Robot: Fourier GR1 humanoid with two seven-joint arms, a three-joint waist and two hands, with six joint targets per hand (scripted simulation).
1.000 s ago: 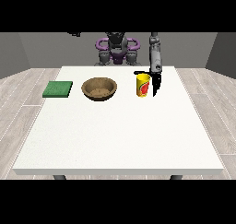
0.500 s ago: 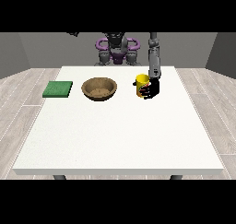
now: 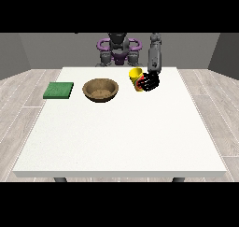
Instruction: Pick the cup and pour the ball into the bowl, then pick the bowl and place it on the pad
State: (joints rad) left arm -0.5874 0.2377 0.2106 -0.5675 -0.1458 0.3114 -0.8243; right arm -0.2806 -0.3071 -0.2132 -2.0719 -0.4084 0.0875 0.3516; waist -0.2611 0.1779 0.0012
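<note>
Hand at the view's right [image 3: 150, 81] sits at the end of a grey forearm coming down from the robot at the table's far edge; its black fingers are curled round the yellow cup [image 3: 136, 78], w/ some red showing on the cup's side where the fingers cross it. Cup is on the hand's view-left side, touching it, tilted w/ its open mouth facing up and a bit toward view-left; can't tell if its base is on the tabletop or lifted off. Ball isn't visible, so can't say if it's in the cup. Just view-left of the cup, near but apart, is the brown wooden bowl [image 3: 100, 89], upright on the white table [image 3: 121, 137], approx level w/ the hand front-to-back. Further view-left, well apart from hand and cup, the green pad [image 3: 59, 90] lies flat near the table's view-left edge; bowl is between pad and cup. Robot torso [image 3: 118, 51], w/ purple rings at the shoulders, stands behind the table's far side, view-left of the forearm. Other hand isn't in view.
</note>
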